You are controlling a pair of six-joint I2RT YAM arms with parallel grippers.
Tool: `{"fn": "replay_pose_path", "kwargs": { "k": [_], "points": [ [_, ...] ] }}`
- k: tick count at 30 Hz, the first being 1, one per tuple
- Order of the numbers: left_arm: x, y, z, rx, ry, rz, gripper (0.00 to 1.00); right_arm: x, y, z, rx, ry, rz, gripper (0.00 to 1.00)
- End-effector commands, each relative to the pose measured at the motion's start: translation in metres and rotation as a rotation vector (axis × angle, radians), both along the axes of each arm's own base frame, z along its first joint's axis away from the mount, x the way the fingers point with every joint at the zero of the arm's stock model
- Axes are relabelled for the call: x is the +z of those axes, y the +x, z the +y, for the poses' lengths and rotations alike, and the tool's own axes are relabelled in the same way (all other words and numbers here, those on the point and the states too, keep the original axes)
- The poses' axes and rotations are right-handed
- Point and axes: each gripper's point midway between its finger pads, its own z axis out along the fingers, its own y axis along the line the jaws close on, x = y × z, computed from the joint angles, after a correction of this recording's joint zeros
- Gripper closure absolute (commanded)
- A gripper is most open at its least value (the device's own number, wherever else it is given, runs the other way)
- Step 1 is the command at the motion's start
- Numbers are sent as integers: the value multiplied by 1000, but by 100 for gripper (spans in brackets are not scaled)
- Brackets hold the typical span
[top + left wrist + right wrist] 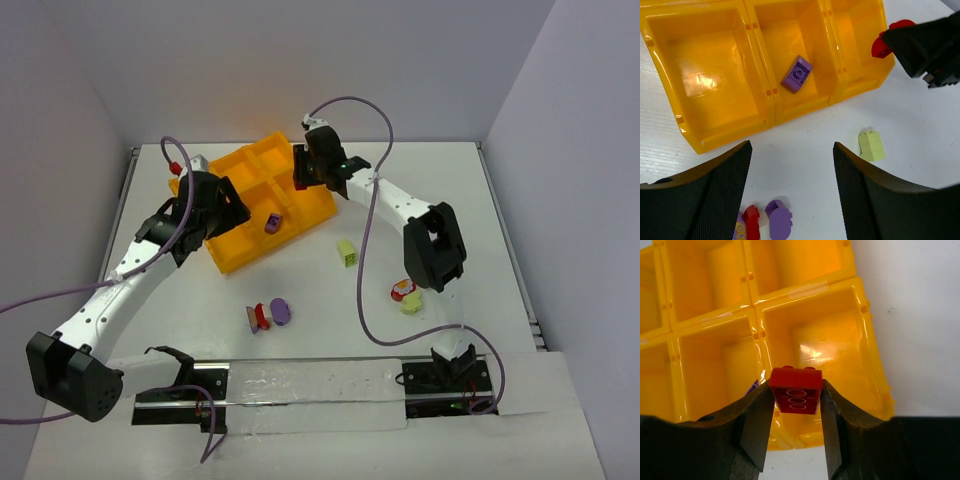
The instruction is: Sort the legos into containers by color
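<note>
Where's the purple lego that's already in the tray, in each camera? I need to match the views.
Top external: purple lego in the middle near-row cell of the tray.
Left wrist: upper middle, same cell.
Right wrist: only a purple sliver, left of centre.
Shared landmark: the orange-yellow tray.

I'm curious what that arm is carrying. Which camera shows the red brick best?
The right wrist view: the red lego fills the middle, clamped in the right gripper over the orange-yellow tray. The left wrist view shows only a red edge; the top view barely a speck.
</note>
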Motion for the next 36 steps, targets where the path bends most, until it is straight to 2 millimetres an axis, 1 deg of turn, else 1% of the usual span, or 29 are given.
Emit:
{"fn": "replay_pose_path", "kwargs": {
  "k": [1,3,6,9,10,12,13,14,15,16,17,20,21,23,25,26,32,34,36],
  "points": [
    [12,-5,4,9,-15,-38,27,7,8,8,-2,-7,-12,47],
    [11,-6,5,9,-12,-37,26,7,7,12,7,-8,-11,41],
    [11,-5,6,13,-9,-36,27,11,4,15,16,-17,-17,37],
    [13,-4,5,3,-5,-41,26,24,-3,13,25,-12,-32,37],
    [13,-5,5,0,1,-40,26,36,-7,10,25,2,-49,37],
    [12,-6,7,-4,18,-38,26,55,-22,1,22,33,-80,37],
    [11,-6,9,-3,25,-37,26,50,-29,-4,20,33,-76,37],
    [9,-7,10,0,34,-34,26,43,-41,-12,17,28,-67,37],
    [8,-7,12,3,44,-32,26,61,-48,-18,12,51,-100,37],
    [5,-8,13,8,57,-25,26,73,-56,-27,1,67,-131,36],
    [4,-8,14,14,68,-19,26,71,-68,-37,-7,64,-136,36],
    [4,-8,13,11,79,-25,26,56,-93,-57,-19,43,-119,36],
    [3,-7,12,8,81,-26,26,47,-100,-64,-26,26,-106,36],
    [1,-6,11,4,85,-22,27,15,-118,-80,-37,-24,-50,33],
    [-3,-5,10,1,86,-14,27,3,-129,-90,-49,-42,-28,30],
    [-4,-5,8,-5,83,-11,27,-12,-137,-94,-48,-59,2,29],
    [-7,-8,6,-16,77,-8,27,-56,-159,-100,-21,-91,115,25],
    [-9,-10,7,-19,81,-5,27,-67,-163,-100,-16,-97,139,25],
    [-10,-11,7,-21,78,-2,27,-74,-164,-100,-12,-103,153,25]
  ]
}}
